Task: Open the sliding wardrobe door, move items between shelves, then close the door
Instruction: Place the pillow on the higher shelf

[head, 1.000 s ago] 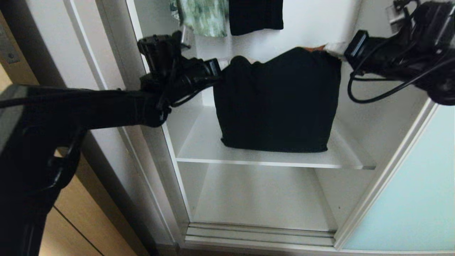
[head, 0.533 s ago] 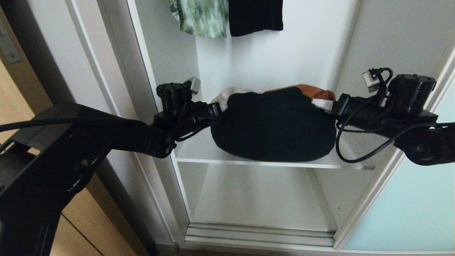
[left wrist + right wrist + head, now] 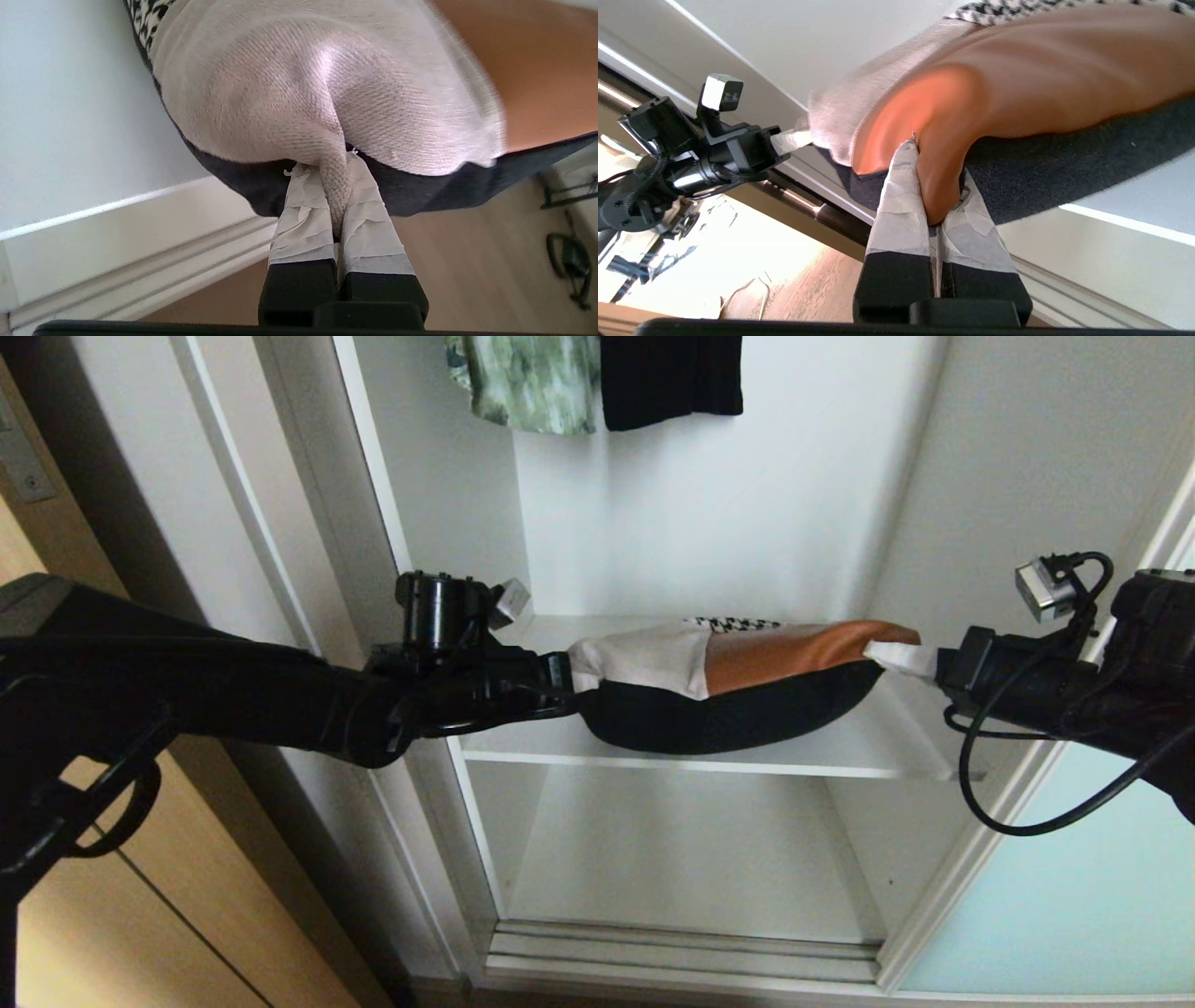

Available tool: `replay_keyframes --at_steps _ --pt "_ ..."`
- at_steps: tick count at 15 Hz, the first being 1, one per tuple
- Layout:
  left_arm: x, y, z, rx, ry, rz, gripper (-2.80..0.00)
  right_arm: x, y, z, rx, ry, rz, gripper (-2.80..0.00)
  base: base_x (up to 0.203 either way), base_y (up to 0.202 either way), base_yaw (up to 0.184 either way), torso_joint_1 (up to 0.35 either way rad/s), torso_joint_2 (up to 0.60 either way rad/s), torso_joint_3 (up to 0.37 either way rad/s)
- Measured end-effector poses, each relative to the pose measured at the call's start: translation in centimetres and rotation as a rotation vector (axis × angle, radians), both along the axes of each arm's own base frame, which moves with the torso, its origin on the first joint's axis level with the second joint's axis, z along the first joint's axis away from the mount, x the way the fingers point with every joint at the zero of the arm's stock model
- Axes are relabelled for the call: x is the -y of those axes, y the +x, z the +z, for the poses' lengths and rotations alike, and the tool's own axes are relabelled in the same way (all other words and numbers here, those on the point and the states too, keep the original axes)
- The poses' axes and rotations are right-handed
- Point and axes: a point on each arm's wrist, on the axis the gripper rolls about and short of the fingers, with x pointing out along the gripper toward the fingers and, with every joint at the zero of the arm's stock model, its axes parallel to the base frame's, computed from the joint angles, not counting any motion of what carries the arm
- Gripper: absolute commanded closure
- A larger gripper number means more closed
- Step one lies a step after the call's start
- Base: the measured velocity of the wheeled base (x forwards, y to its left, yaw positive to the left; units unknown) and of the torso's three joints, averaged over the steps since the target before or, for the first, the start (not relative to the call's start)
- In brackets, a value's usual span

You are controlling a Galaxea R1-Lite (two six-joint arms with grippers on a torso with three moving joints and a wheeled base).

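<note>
We hold the square beige, rust-brown and houndstooth cushion [image 3: 738, 681] flat, patches up, long axis left-right at frame centre above the upper white shelf [image 3: 840, 761], left end effector [image 3: 568, 679] and right end effector [image 3: 920, 658] each clenched on a corner.

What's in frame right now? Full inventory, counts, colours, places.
Square patchwork cushion: 1, houndstooth, beige, rust, black back; held flat level with the upper shelf.
White shelf boards: 2, matt white; wardrobe interior.
Frosted aqua glass sliding door: 1; slid to the right.
Hanging garments: 2, green-patterned and black; top.
Tan wooden door: 1; lower left.
Ridged floor track: 1, metal; bottom.
Left gripper: shut on beige corner.
Right gripper: shut on rust corner.
</note>
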Motion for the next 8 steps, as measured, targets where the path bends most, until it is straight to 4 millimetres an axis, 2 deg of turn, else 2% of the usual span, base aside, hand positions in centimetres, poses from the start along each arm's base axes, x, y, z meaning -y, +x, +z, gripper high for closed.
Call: replay_keyframes --at_steps 3,8 --pt "0.0 1.6 -1.1 -0.061 0.043 0.014 0.0 0.5 1.5 -1.6 -0.043 -0.001 -0.012 0.0 0.0 0.0 0.0 0.0 0.0 0.0" --pt "0.4 6.0 -2.5 -0.041 0.071 0.157 0.0 0.7 7.1 -5.8 -0.113 -0.006 -0.043 0.0 0.0 0.0 0.0 0.0 0.0 0.0"
